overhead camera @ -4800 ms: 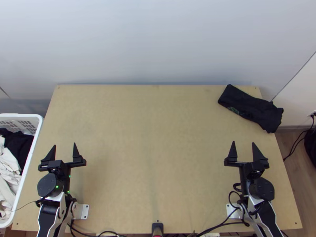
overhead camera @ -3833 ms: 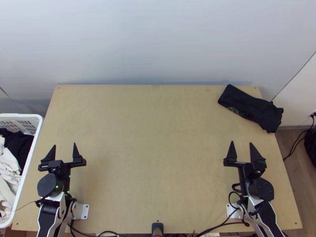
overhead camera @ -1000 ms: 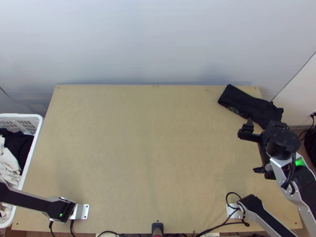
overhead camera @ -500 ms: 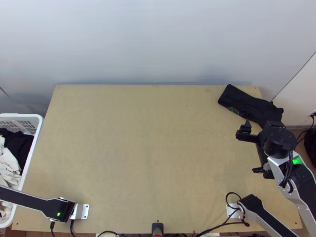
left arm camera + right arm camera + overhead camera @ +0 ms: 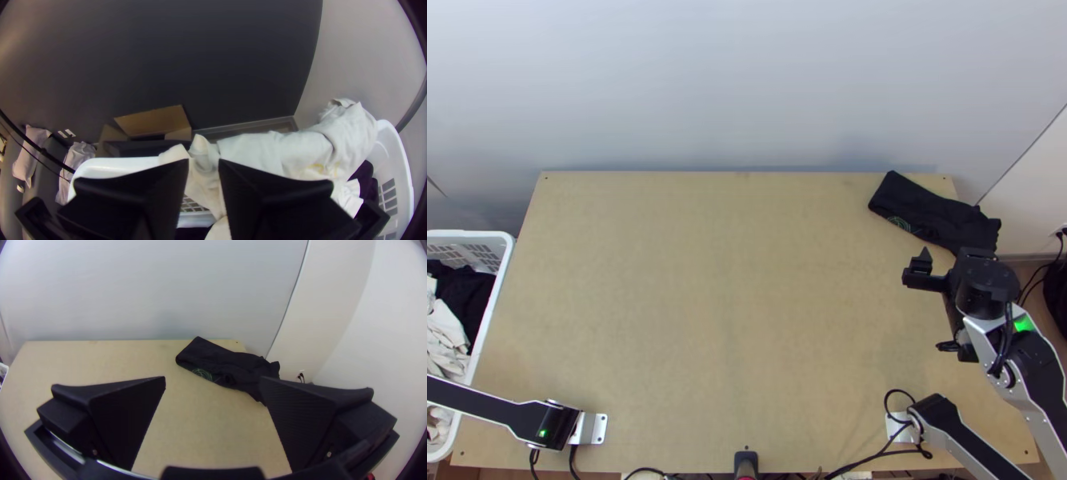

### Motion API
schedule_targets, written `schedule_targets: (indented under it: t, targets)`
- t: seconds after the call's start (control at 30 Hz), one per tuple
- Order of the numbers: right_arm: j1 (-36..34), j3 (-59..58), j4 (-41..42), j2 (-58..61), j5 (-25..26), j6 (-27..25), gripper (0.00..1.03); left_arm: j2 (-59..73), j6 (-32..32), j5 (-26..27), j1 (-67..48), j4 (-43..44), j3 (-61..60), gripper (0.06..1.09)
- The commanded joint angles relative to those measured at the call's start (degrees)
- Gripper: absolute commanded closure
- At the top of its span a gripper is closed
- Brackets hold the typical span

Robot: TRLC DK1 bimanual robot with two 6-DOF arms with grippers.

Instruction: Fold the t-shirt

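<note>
Black and folded, the t-shirt (image 5: 931, 212) lies on the table's (image 5: 731, 304) far right corner! Right gripper (image 5: 939, 280) wide nearby; left gripper (image 5: 203, 161) narrowly parted by white cloth (image 5: 275, 151) heaped in the basket (image 5: 475, 234), cardboard box (image 5: 155, 122) beyond.

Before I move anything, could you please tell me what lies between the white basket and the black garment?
Just bare wooden tabletop lies between the basket and the black garment, as the top view shows.

You have a pale, plain wall (image 5: 747, 88) at twelve o'clock beyond the light wooden worktop (image 5: 731, 280), a whitish wall section (image 5: 1035, 192) at two, and wood-look floor (image 5: 1037, 306) at three. Your left wrist view shows an open cardboard box (image 5: 153, 123).
</note>
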Motion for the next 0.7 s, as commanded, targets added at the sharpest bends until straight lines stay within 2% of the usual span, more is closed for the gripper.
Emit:
schedule_targets:
  t: [0.0, 0.3, 0.47, 0.67]
  targets:
    - [-0.6, -0.6, 0.7, 0.3, 0.0, -0.2, 0.04, 1.3, 0.6, -0.1, 0.2, 0.8, 1.9, 1.04]
    - [-1.1, -1.0, 0.8, 0.2, 0.1, -0.7, 0.04, 1.3, 0.3, -0.1, 1.4, -0.3, 1.8, 1.04]
    - [-1.1, -1.2, 0.9, 0.3, 0.0, -0.9, 0.04, -0.9, -1.0, 0.6, 1.4, -3.7, 1.6, 1.04]
    - [-1.1, -1.1, 1.2, 0.2, 0.0, -0.9, 0.04, -7.4, -2.3, 6.0, 0.5, -9.1, 1.3, 1.04]
